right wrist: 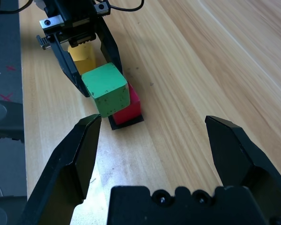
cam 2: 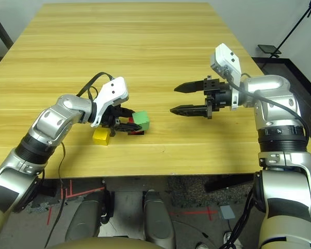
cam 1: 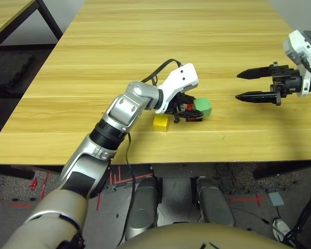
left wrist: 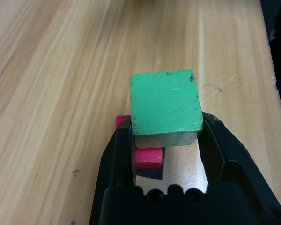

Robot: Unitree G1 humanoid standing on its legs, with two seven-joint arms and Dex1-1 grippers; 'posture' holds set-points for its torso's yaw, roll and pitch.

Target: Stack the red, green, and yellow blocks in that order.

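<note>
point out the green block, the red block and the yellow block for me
green block (left wrist: 165,102), left wrist view, on its broad green face.
red block (right wrist: 129,108), right wrist view, on its visible red side under the green one.
yellow block (cam 1: 160,122), left eye view, on its top face.

No text, label, brand, number or sign can be read on anything in these views.
</note>
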